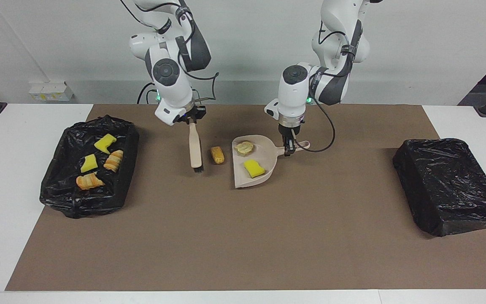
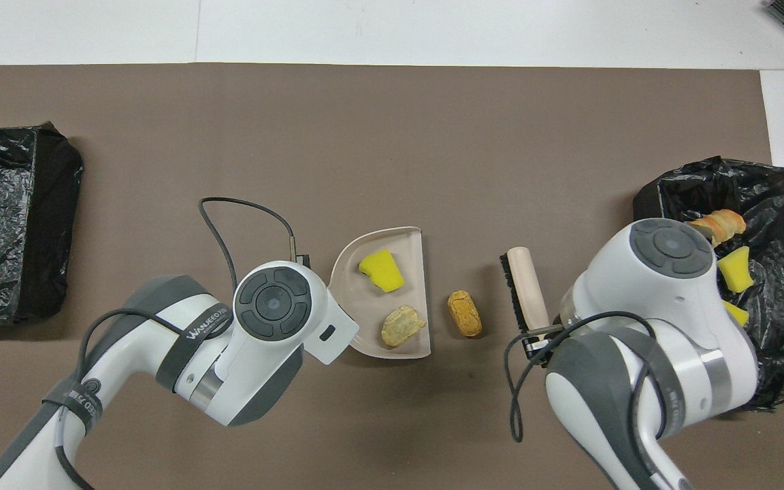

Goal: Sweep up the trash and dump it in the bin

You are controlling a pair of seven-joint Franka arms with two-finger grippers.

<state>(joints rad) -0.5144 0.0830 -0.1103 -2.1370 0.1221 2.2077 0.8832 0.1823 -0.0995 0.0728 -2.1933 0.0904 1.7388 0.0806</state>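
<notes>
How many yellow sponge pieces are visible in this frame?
3. One yellow sponge lies in the dustpan; two more sit in the lined bin.

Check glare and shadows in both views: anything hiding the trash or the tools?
Facing view: the bin liner shows small glints; the yellow sponge chunk in the dustpan and the bread piece stay clear, shadows soft. Overhead view: the right arm covers part of that bin; the brush is partly hidden.
</notes>
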